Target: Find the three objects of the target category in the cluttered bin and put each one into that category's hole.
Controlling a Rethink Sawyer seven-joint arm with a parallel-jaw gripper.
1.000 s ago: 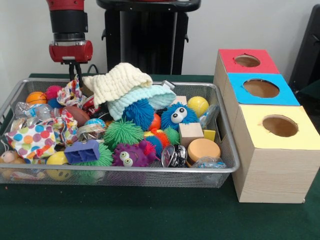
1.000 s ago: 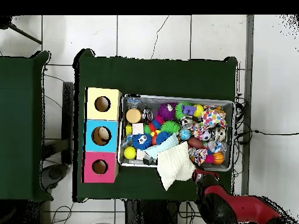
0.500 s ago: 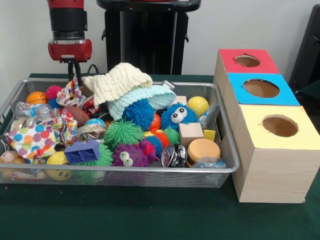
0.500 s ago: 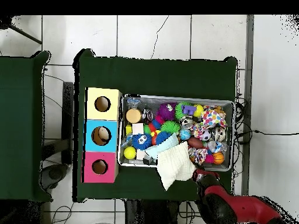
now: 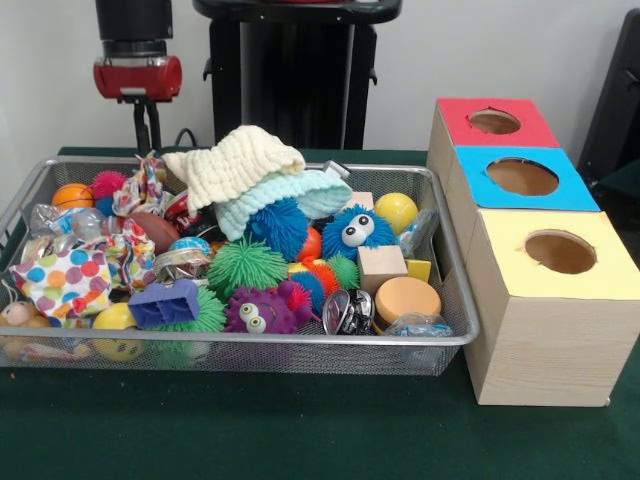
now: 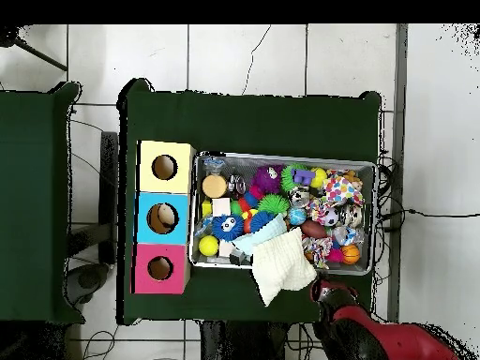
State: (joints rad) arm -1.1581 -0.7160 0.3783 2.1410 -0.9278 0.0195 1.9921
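The hand (image 5: 146,128) hangs above the far left corner of the wire bin (image 5: 300,345), clear of everything in it. Two thin dark fingers (image 5: 139,126) point down side by side with only a slight gap, and nothing shows between them; whether they are fully closed I cannot tell. In the overhead view the red arm (image 6: 375,339) sits off the desk's edge, just outside the bin's corner.

Inside the bin, just in front of the hand, lie a pink spiky ball (image 5: 107,184), a small orange ball (image 5: 72,195) and a patterned scrap of cloth (image 5: 143,187). A cream knitted cloth (image 5: 236,162) drapes over the bin's far rim, resting on a pale blue knitted piece (image 5: 290,195). Towards the bin's middle sit a blue spiky ball (image 5: 277,226), a blue fuzzy toy with big eyes (image 5: 357,231), a green spiky ball (image 5: 246,264) and a purple fuzzy toy with eyes (image 5: 260,311). A polka-dot cloth (image 5: 62,279) fills the near left corner, a purple block (image 5: 165,302) beside it. Near the right end are a yellow ball (image 5: 397,210), a wooden cube (image 5: 381,267) and a tan disc (image 5: 406,298).

Just beside the bin's right end, on the green desk (image 5: 300,430), stand three wooden boxes in a row, each with a round hole: red box (image 5: 495,122) farthest, blue box (image 5: 522,177) in the middle, yellow box (image 5: 555,252) nearest.
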